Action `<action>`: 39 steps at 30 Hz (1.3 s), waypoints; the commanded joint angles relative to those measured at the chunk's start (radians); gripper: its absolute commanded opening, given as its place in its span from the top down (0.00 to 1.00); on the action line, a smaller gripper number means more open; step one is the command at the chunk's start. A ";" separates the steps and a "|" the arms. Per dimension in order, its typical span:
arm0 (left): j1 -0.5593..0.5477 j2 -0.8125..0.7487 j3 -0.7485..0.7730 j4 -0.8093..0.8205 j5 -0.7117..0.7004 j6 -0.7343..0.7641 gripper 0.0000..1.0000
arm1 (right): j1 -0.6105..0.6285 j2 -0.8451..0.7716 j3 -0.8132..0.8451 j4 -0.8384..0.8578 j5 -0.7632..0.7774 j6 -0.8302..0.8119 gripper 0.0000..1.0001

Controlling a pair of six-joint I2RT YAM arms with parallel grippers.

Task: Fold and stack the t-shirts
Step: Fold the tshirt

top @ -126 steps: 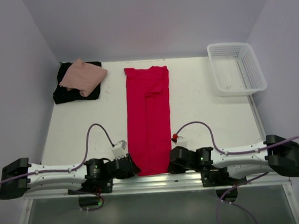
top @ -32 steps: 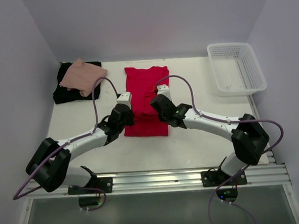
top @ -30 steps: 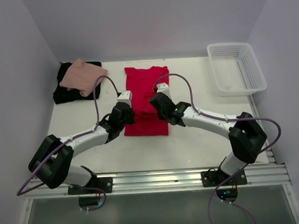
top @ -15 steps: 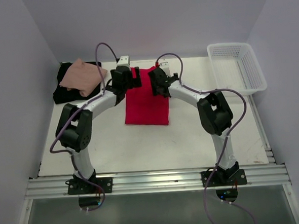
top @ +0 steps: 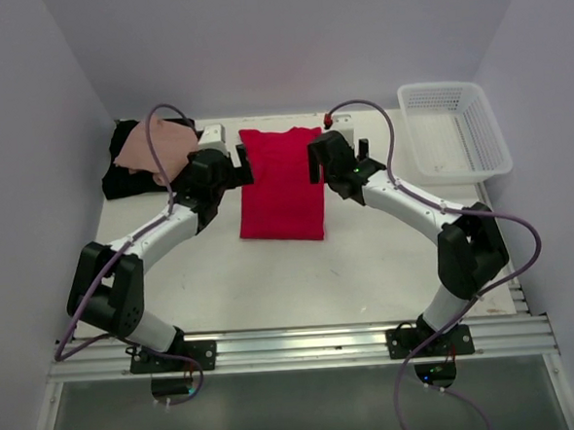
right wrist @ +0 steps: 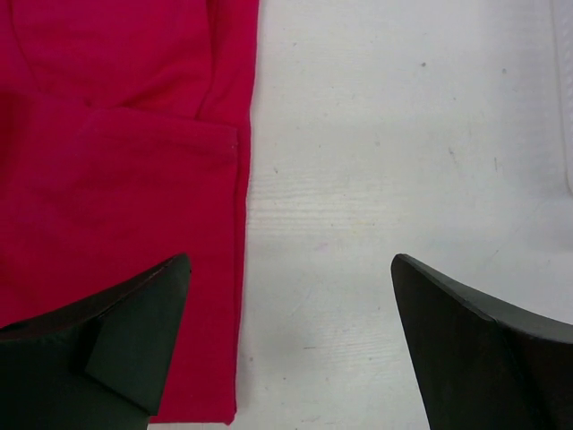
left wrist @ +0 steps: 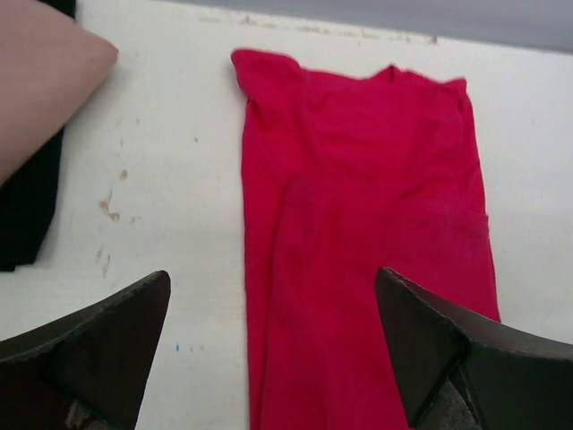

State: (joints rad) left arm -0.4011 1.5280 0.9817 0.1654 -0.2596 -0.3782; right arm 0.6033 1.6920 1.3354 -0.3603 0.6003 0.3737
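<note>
The bright red t-shirt (top: pixel 281 186) lies flat on the table's far middle as a short folded rectangle. My left gripper (top: pixel 237 169) hovers open at its left edge. In the left wrist view the gripper (left wrist: pixel 273 273) spans that edge of the red cloth (left wrist: pixel 367 224), and nothing is between its fingers. My right gripper (top: pixel 331 165) hovers open at the shirt's right edge. In the right wrist view it (right wrist: pixel 291 260) is mostly over bare table, with the red cloth (right wrist: pixel 116 197) to the left. The salmon-pink t-shirt (top: pixel 161 145) rests on the black t-shirt (top: pixel 129 178) at the far left.
A white lattice basket (top: pixel 454 132) stands at the far right corner. The pink shirt (left wrist: pixel 40 85) and the black shirt (left wrist: pixel 27 215) show at the left wrist view's left edge. Both arms stretch across the table on either side of the red shirt.
The arms carried the red shirt's near end to the far end, halving its length. Both grippers then opened, let go of the cloth and drew apart to its sides.
</note>
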 commanded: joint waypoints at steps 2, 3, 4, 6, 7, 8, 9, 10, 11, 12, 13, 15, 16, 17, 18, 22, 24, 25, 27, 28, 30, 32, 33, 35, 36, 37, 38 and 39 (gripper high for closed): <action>-0.015 0.004 -0.110 0.085 0.120 -0.048 0.03 | 0.003 -0.032 -0.070 0.043 -0.134 0.010 0.05; -0.015 0.007 -0.129 0.100 0.169 -0.053 0.10 | 0.001 -0.032 -0.091 0.044 -0.181 0.019 0.17; -0.015 0.009 -0.150 0.141 0.196 -0.057 0.26 | 0.000 -0.032 -0.103 0.064 -0.221 0.025 0.46; -0.015 0.011 -0.213 0.181 0.277 -0.074 0.46 | 0.000 -0.031 -0.143 0.083 -0.322 0.062 1.00; -0.015 0.006 -0.265 0.237 0.305 -0.082 0.66 | 0.001 -0.034 -0.162 0.124 -0.359 0.073 1.00; -0.015 0.006 -0.291 0.271 0.334 -0.088 0.74 | 0.000 -0.037 -0.183 0.151 -0.435 0.094 1.00; -0.015 0.006 -0.313 0.299 0.382 -0.091 0.80 | 0.000 -0.038 -0.227 0.182 -0.466 0.105 1.00; -0.013 0.007 -0.355 0.350 0.401 -0.102 0.89 | 0.000 -0.035 -0.243 0.226 -0.491 0.126 1.00; -0.013 0.006 -0.380 0.379 0.414 -0.108 0.92 | 0.000 -0.029 -0.251 0.230 -0.502 0.136 1.00; -0.013 0.004 -0.403 0.407 0.439 -0.116 0.96 | 0.000 -0.023 -0.261 0.230 -0.522 0.143 1.00; -0.013 0.004 -0.444 0.461 0.453 -0.128 1.00 | 0.000 -0.005 -0.269 0.248 -0.537 0.152 1.00; -0.012 0.006 -0.485 0.517 0.479 -0.145 1.00 | 0.001 0.014 -0.291 0.264 -0.577 0.163 1.00; -0.010 0.014 -0.518 0.572 0.490 -0.151 1.00 | 0.001 0.030 -0.297 0.276 -0.589 0.174 1.00; -0.010 0.018 -0.528 0.589 0.496 -0.166 1.00 | 0.000 0.040 -0.303 0.287 -0.597 0.177 1.00; -0.008 0.021 -0.537 0.603 0.509 -0.172 1.00 | 0.000 0.049 -0.312 0.294 -0.618 0.179 1.00; -0.007 -0.012 -0.577 0.671 0.530 -0.195 1.00 | 0.000 0.090 -0.327 0.328 -0.657 0.194 1.00; -0.007 -0.058 -0.577 0.668 0.533 -0.199 1.00 | 0.000 0.104 -0.335 0.336 -0.668 0.195 1.00; -0.007 -0.077 -0.574 0.660 0.533 -0.197 1.00 | 0.001 0.107 -0.337 0.337 -0.671 0.197 1.00; -0.007 -0.126 -0.563 0.636 0.530 -0.194 1.00 | 0.001 0.110 -0.344 0.334 -0.671 0.195 1.00; -0.007 -0.135 -0.558 0.632 0.525 -0.191 1.00 | 0.000 0.110 -0.346 0.331 -0.668 0.192 1.00; -0.007 -0.132 -0.534 0.609 0.497 -0.177 1.00 | 0.000 0.110 -0.352 0.325 -0.665 0.189 1.00; -0.005 -0.099 -0.512 0.600 0.484 -0.153 1.00 | 0.001 0.109 -0.358 0.319 -0.659 0.186 1.00; -0.002 -0.048 -0.491 0.602 0.487 -0.148 1.00 | 0.000 0.107 -0.363 0.316 -0.656 0.186 1.00; 0.004 0.012 -0.474 0.614 0.497 -0.148 1.00 | 0.000 0.106 -0.369 0.313 -0.649 0.185 1.00; 0.005 0.077 -0.460 0.637 0.505 -0.149 1.00 | 0.000 0.104 -0.370 0.308 -0.651 0.183 1.00; 0.007 0.111 -0.451 0.646 0.511 -0.157 1.00 | 0.001 0.103 -0.372 0.307 -0.651 0.185 1.00; 0.007 0.147 -0.443 0.655 0.523 -0.160 1.00 | 0.000 0.101 -0.377 0.305 -0.649 0.182 1.00; 0.007 0.206 -0.436 0.678 0.528 -0.165 1.00 | 0.001 0.095 -0.380 0.304 -0.651 0.183 1.00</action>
State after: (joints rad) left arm -0.4019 1.6314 0.5156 0.7570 0.2512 -0.5571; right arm 0.6014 1.7996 0.9840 -0.0387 -0.0452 0.5575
